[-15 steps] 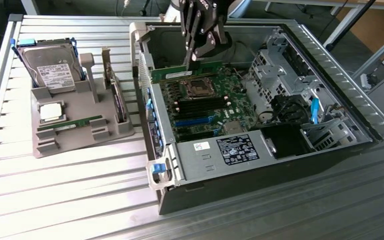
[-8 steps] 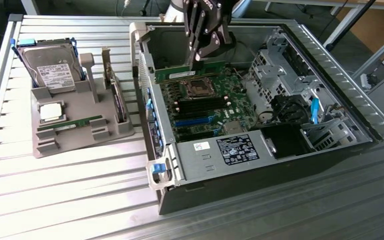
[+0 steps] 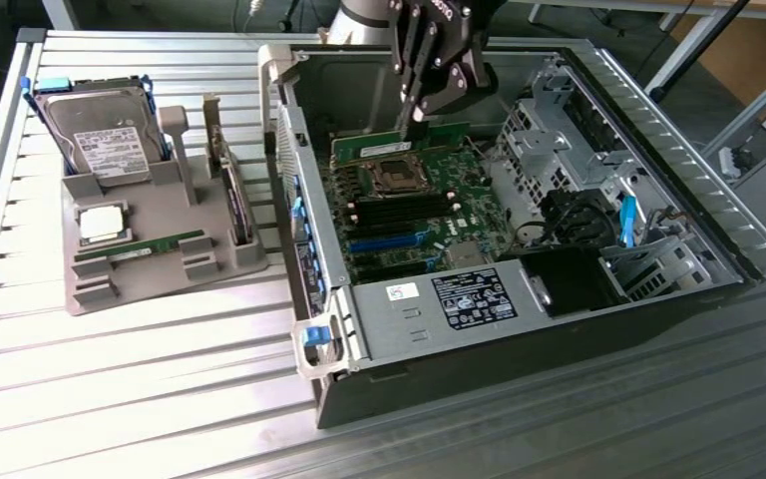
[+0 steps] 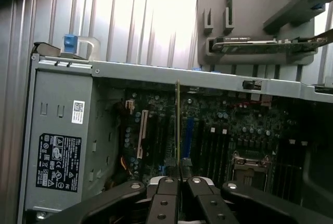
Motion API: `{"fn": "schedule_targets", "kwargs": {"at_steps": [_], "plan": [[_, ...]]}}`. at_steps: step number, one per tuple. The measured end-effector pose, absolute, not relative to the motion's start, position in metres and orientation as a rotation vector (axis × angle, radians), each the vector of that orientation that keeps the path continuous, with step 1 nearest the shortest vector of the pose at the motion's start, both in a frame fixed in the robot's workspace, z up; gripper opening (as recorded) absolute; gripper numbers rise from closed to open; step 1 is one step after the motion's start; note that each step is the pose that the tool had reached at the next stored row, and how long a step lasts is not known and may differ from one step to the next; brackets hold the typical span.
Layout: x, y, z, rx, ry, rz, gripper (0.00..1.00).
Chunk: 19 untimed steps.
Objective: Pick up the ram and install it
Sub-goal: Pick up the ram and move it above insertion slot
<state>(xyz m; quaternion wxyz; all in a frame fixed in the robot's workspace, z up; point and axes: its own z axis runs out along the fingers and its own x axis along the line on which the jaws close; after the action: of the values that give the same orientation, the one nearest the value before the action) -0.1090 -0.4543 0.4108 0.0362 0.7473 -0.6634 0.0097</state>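
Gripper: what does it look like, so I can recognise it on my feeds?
The gripper is black, built of jointed linkage bars with round silver pivot pins. White lettering marks its body. The arm it is mounted on is a pale grey tube.

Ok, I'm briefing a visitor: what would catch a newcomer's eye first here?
The open case stands at the exterior view's centre, its motherboard exposed. Above it the gripper is shut on the ram, a green stick. At that view's left, a grey tray holds a hard drive.
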Motion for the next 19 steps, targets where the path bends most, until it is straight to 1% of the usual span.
{"fn": "schedule_targets", "kwargs": {"at_steps": [19], "plan": [[-0.091, -0.454, 0.411, 2.290, -2.033, 0.038, 0.11]]}}
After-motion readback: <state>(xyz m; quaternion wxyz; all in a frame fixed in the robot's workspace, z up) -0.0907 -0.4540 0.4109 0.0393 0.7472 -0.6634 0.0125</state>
